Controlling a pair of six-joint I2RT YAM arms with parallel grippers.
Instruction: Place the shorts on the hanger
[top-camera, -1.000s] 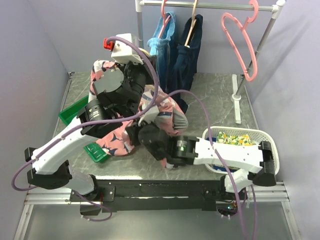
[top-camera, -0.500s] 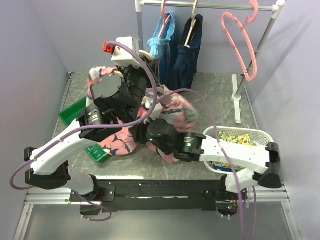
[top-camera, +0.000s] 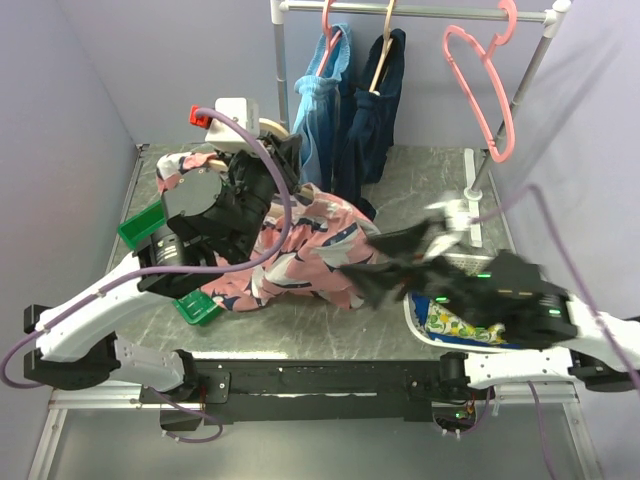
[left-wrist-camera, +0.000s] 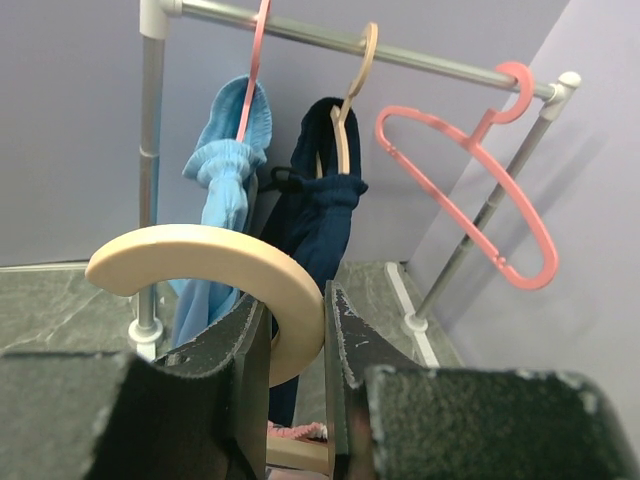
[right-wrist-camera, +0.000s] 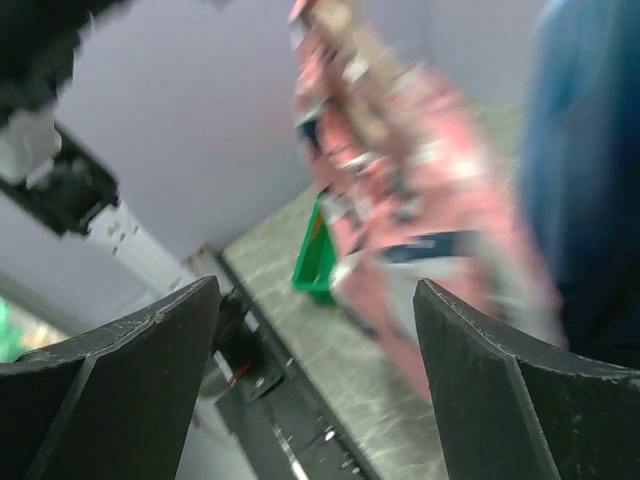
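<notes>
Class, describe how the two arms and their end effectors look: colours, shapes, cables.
Both the left arm and right arm have white links, black joints and a trailing purple cable. The left end effector and right end effector: two flat black fingers each.

Counts two pink plastic hangers (top-camera: 503, 150) and two thin tan wood-coloured hangers (left-wrist-camera: 215, 265). Shows three garments: one pair of soft pink printed fabric shorts (top-camera: 310, 235), one plain light-blue garment (top-camera: 315, 100), one dark navy garment (top-camera: 370, 120). Adds one white slotted plastic basket (top-camera: 412, 315), one yellow-green lemon-print cloth (top-camera: 450, 325), one metal clothes rail (top-camera: 440, 12) and two white-and-black robot arms (top-camera: 100, 300).
</notes>
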